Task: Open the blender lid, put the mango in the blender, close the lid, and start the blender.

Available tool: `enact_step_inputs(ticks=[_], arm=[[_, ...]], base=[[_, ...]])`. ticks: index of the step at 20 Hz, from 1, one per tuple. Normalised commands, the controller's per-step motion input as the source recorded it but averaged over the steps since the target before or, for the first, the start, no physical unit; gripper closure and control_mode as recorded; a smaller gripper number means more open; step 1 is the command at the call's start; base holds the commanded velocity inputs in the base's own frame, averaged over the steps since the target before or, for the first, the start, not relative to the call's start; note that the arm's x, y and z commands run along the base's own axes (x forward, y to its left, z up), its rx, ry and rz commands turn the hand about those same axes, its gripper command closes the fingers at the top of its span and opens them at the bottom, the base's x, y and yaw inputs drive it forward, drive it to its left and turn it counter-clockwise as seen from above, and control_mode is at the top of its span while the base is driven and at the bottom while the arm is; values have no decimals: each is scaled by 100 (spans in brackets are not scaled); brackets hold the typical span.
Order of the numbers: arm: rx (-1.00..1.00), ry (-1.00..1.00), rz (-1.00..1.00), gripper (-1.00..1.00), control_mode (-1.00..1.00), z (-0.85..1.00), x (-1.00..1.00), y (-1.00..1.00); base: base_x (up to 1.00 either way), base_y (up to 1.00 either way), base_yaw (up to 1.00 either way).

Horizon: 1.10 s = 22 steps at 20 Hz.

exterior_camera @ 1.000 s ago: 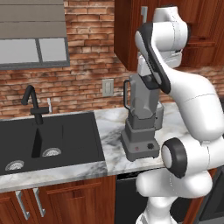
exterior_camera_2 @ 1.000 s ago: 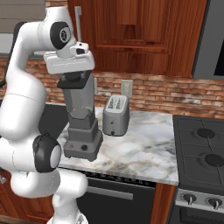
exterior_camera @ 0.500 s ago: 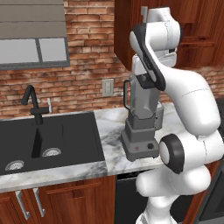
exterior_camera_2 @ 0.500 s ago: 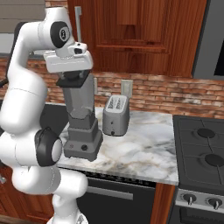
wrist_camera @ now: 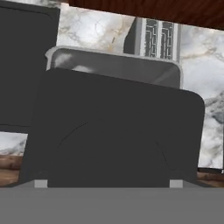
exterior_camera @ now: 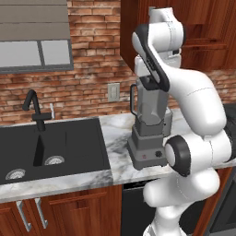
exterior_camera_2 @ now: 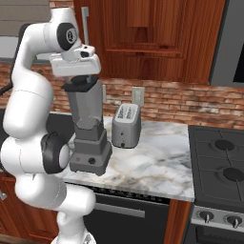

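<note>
The grey blender [exterior_camera: 148,138] [exterior_camera_2: 90,138] stands on the marble counter near the sink. Its dark blender lid [exterior_camera_2: 78,86] sits at the jar's top, directly under my hand. My gripper [exterior_camera_2: 78,78] [wrist_camera: 108,183] reaches down onto it, fingers on either side of the raised centre and shut on it. In the hand view the blender lid [wrist_camera: 113,131] lies close to the camera, and the jar's pale rim [wrist_camera: 113,65] shows beyond its far edge, so the lid sits offset from the rim. The mango is out of view.
A silver toaster [exterior_camera_2: 126,125] [wrist_camera: 156,39] stands just right of the blender. The black sink [exterior_camera: 50,143] with its faucet [exterior_camera: 34,108] lies to the left. A stove [exterior_camera_2: 219,167] is at the far right, and wooden cabinets hang above.
The hand and upper arm have shifted slightly left, and the lid has moved a little with them. The blender base stays put.
</note>
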Motion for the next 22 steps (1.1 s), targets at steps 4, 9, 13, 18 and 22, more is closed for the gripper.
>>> enact_step_inputs(ticks=[4, 9, 13, 18, 22], arm=[[0, 0, -3, 100, -100, 0, 33, 1], [0, 0, -1, 100, -100, 0, 29, 0], [0, 0, 0, 100, -100, 0, 13, 0], [0, 0, 0, 100, -100, 0, 13, 0], [0, 0, 0, 100, -100, -9, 18, 0]], base=[[0, 0, 0], [0, 0, 0], [0, 0, 0], [0, 0, 0], [0, 0, 0]])
